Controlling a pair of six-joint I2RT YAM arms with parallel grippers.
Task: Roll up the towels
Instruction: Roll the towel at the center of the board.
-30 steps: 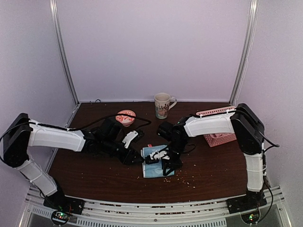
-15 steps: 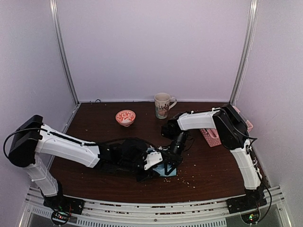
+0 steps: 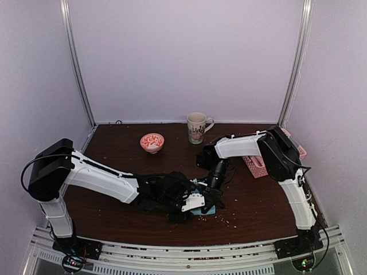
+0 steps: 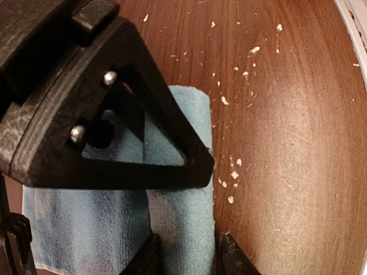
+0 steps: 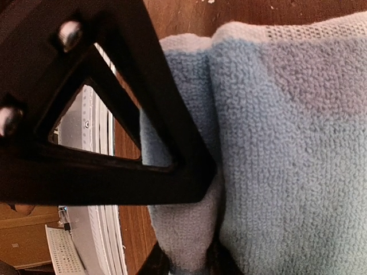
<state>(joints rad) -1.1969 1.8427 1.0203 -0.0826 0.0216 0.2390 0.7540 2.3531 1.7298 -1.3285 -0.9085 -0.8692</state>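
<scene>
One light blue towel lies partly rolled on the brown table, near the front middle. Both grippers meet over it and hide most of it in the top view. My left gripper is closing on the towel's rolled right edge, one finger on each side of the roll. My right gripper pinches a thick fold of the same towel between its fingertips. In the top view the left gripper sits just left of the right gripper.
A patterned mug and a small red-and-white bowl stand at the back of the table. A pink lattice basket sits at the right behind the right arm. Pale crumbs dot the wood beside the towel. The table's front edge is close.
The left arm has swung right and nearer, ending low over the towel. The right gripper has barely moved, and its arm still partly covers the basket. The towel looks narrower and more bunched than before.
</scene>
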